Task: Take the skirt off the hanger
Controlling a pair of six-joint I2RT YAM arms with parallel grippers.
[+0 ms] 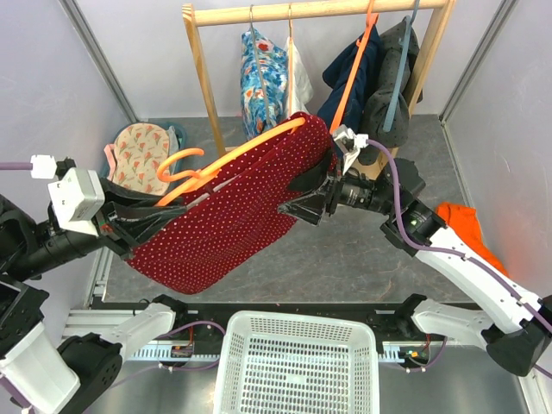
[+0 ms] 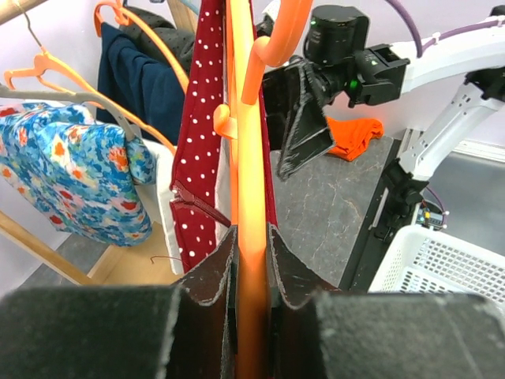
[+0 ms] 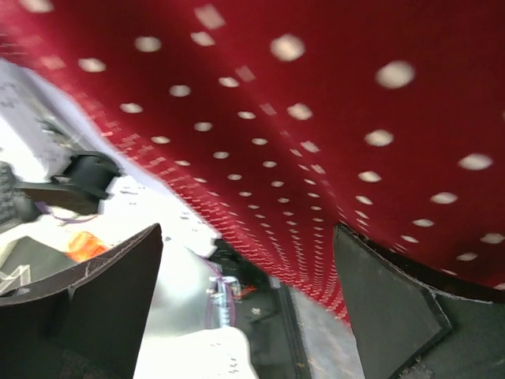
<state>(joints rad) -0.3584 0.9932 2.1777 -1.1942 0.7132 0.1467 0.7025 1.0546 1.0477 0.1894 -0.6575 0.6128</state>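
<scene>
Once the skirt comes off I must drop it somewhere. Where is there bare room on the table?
Bare grey tabletop shows between the skirt, the right arm and the white basket, which itself looks empty. A smaller patch lies between the wooden rack and the right wall. Crowded: under the hung garments, and the right edge where the orange cloth lies.

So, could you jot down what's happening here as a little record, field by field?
Garment: dark red polka-dot fabric skirt, hanging on a thin orange plastic hanger, not yet off
Left gripper: shut on the hanger, holding it above the table
Right gripper: open, at the skirt's edge, not gripping it
Below: white plastic mesh basket at the near edge
Behind: wooden rail with a blue floral garment and other clothes
</scene>
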